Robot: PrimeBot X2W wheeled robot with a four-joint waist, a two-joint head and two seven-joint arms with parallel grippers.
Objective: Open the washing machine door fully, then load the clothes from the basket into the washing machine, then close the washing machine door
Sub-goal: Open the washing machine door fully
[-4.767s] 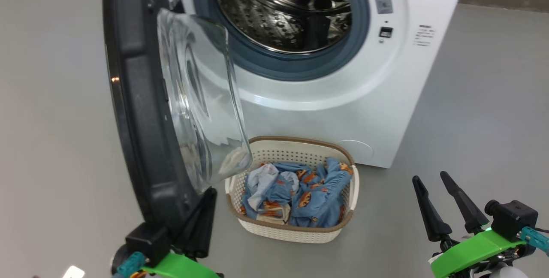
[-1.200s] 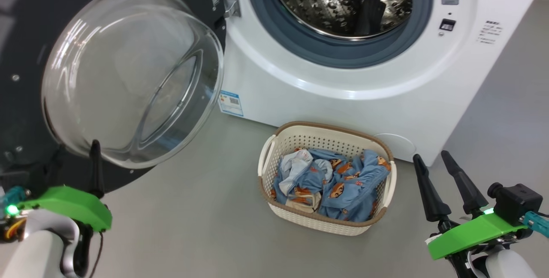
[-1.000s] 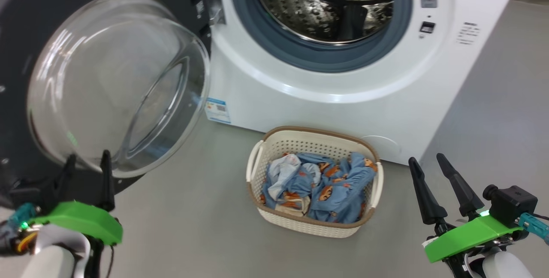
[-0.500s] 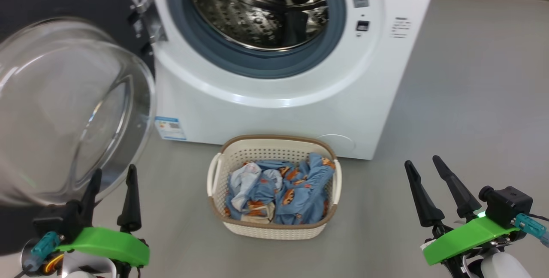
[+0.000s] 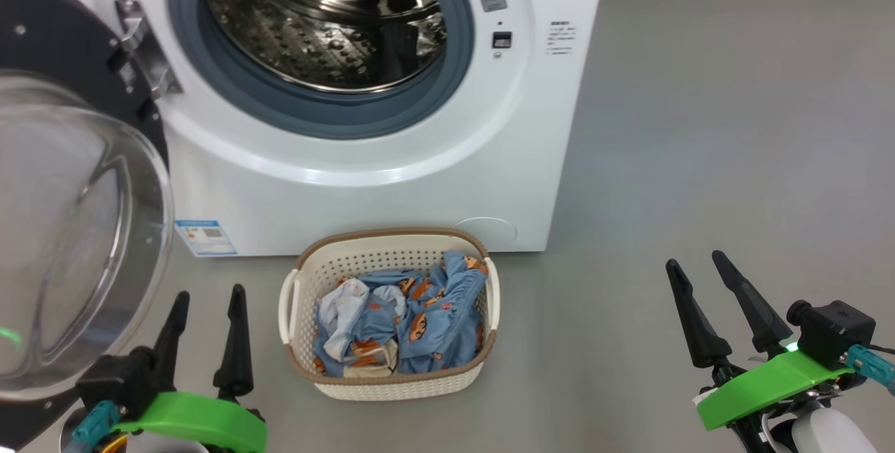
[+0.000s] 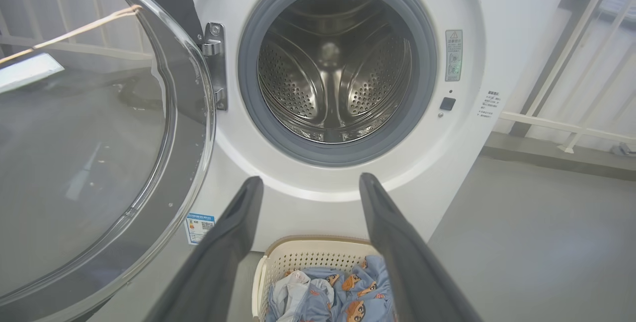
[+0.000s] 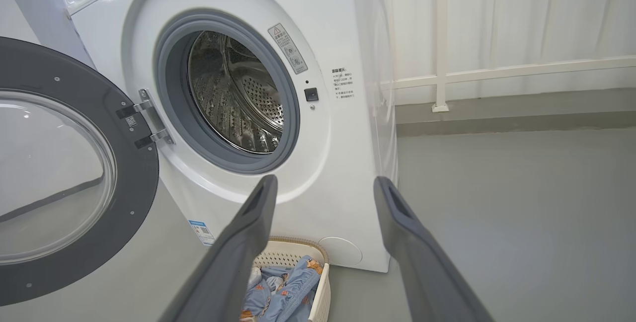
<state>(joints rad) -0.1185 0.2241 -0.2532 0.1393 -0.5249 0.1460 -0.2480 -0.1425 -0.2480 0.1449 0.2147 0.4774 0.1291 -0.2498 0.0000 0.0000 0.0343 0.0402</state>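
The white washing machine stands with its steel drum exposed. Its door is swung wide to the left, glass bowl facing me; the door also shows at the left of the right wrist view. On the floor in front sits the cream basket holding the light blue printed clothes. My left gripper is open at the lower left, beside the basket and just in front of the door glass. My right gripper is open at the lower right, well clear of the basket. Both hold nothing.
Grey floor spreads to the right of the machine. A white railing and a pale curtain run along the back wall on that side. A blue label sits at the machine's lower left corner.
The head camera has swung, so machine, door and basket sit further left in view. My left gripper has come away from the door's lower edge and now stands open beside the basket.
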